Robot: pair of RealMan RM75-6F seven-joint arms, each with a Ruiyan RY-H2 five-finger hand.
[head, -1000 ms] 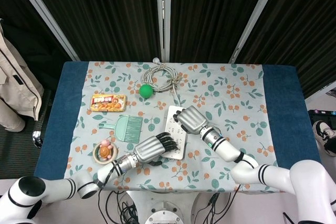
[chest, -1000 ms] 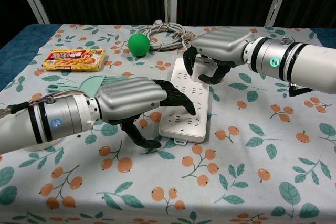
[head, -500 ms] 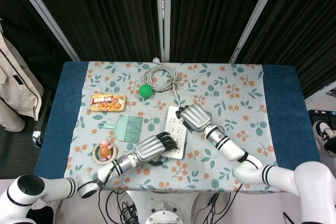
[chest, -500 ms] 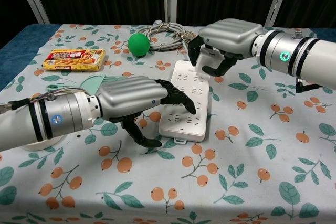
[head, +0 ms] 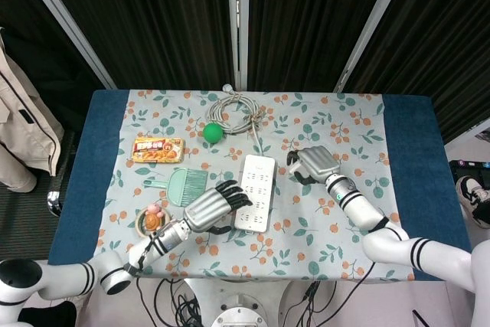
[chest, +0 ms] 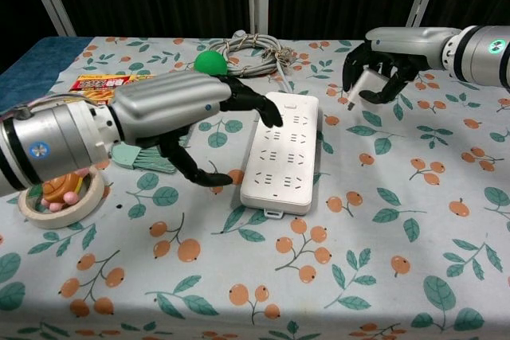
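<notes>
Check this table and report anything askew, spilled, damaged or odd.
Nothing spilled or damaged. The power strip lies slightly slanted, and the right hand holds a white plug in the air, clear of the strip.

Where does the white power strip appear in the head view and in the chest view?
Head view: the white power strip lies just below the picture's centre, between the left hand and the right hand.
Chest view: the strip lies at the centre, long side running away from the camera.
Shared landmark: the green ball beyond it.

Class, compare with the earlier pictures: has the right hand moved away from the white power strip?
Yes. The right hand, holding a white plug, has pulled off the power strip toward the table's right side.
</notes>
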